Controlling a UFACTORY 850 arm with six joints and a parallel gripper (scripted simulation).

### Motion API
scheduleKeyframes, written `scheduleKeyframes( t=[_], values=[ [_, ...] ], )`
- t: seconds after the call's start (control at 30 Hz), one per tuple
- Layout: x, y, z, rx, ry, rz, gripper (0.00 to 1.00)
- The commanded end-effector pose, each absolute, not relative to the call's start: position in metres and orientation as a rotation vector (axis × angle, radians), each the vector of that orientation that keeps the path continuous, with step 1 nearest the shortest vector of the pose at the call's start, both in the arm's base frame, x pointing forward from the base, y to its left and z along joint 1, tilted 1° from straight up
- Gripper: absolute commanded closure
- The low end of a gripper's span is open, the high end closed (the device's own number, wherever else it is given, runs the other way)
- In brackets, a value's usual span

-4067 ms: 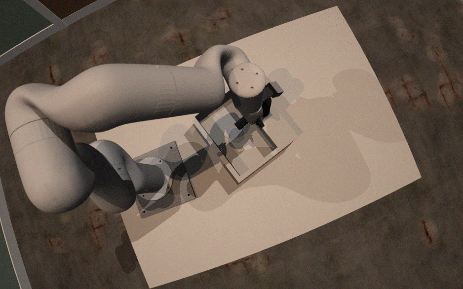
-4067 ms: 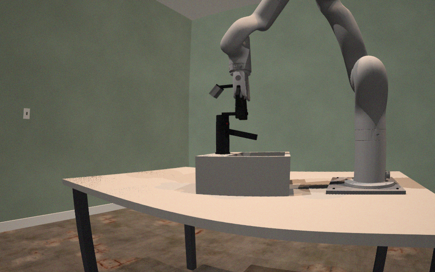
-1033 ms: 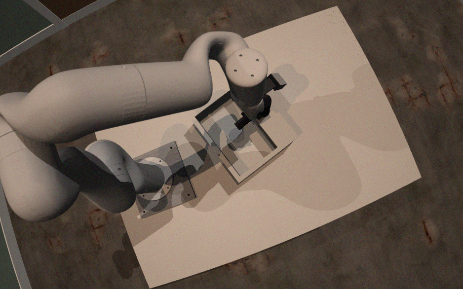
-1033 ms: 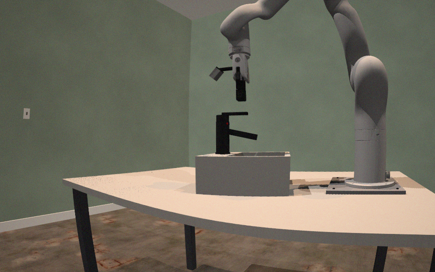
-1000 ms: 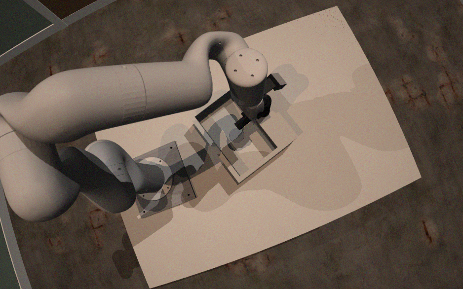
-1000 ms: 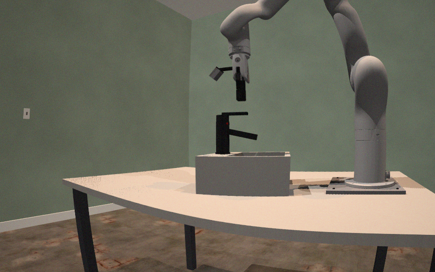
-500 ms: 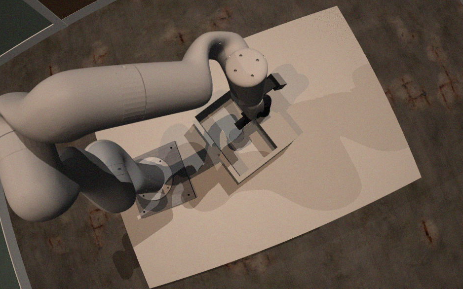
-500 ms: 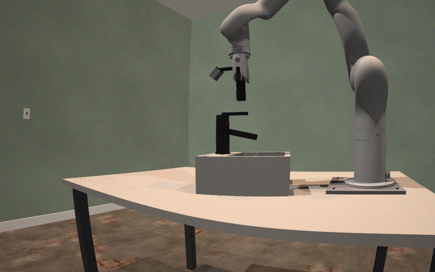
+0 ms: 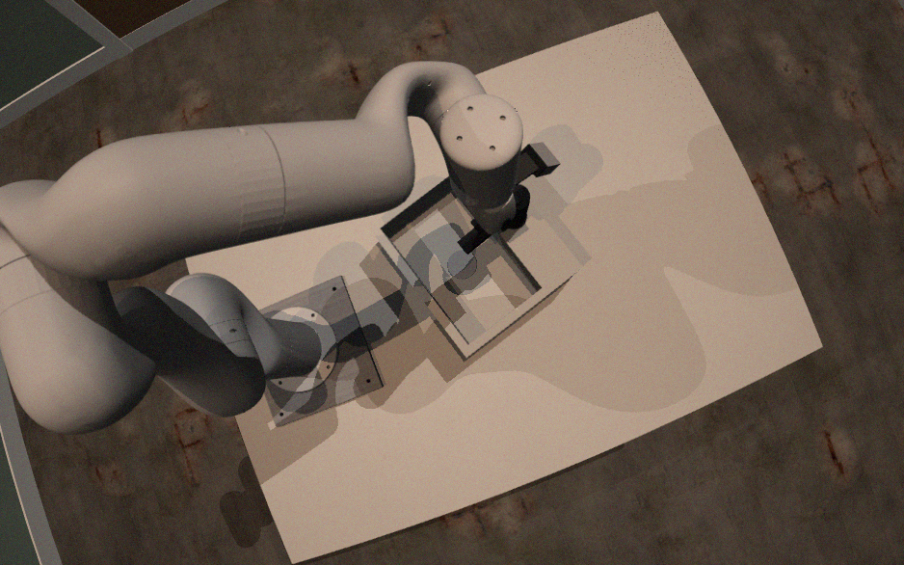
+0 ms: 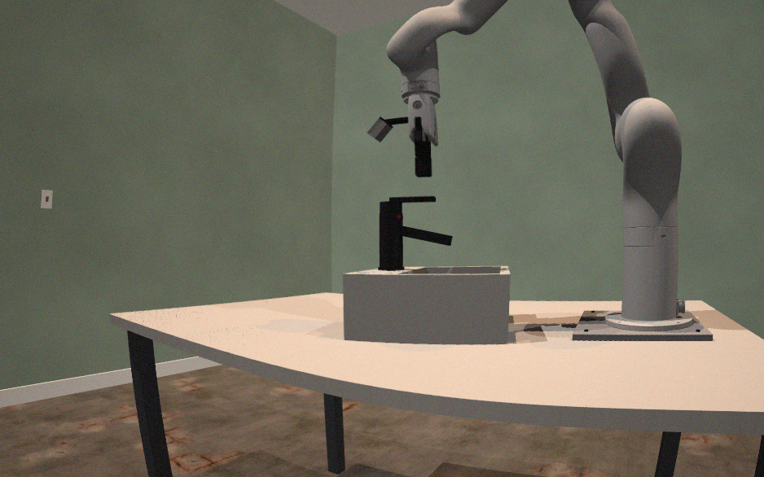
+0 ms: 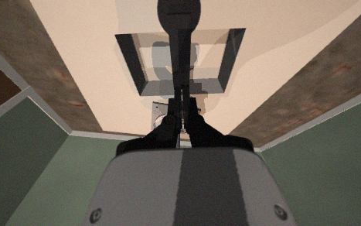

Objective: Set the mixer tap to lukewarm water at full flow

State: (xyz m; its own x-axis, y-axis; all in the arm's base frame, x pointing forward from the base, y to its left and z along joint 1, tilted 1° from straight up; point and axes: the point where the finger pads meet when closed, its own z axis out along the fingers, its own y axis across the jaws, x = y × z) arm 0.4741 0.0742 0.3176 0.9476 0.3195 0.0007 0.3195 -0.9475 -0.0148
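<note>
A black mixer tap (image 10: 391, 234) stands on the rim of a grey basin (image 10: 426, 304). Its lever (image 10: 411, 199) lies level on top and points the same way as the spout (image 10: 426, 235). A red dot (image 10: 398, 217) shows on the tap body. My gripper (image 10: 423, 172) hangs straight down a short way above the lever's free end, clear of it. Its fingers are shut with nothing between them. In the wrist view the shut fingers (image 11: 181, 102) line up with the lever (image 11: 178, 46) below. From above, the gripper (image 9: 473, 238) is over the basin (image 9: 484, 273).
The arm's base plate (image 10: 643, 329) is bolted to the table right of the basin. The table edge curves along the front. Green walls stand behind and to the left.
</note>
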Motion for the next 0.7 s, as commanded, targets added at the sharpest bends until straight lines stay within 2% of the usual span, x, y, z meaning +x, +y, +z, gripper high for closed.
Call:
scheduleKeyframes(
  t=[0.0, 0.3, 0.67],
  values=[
    [0.4748, 0.0743, 0.3185, -3.085, -0.507, -0.001, 1.0],
    [0.4748, 0.0744, 0.3191, -3.058, -0.652, -0.002, 1.0],
    [0.4747, 0.0744, 0.3215, -2.893, -1.188, -0.006, 1.0]
  ],
)
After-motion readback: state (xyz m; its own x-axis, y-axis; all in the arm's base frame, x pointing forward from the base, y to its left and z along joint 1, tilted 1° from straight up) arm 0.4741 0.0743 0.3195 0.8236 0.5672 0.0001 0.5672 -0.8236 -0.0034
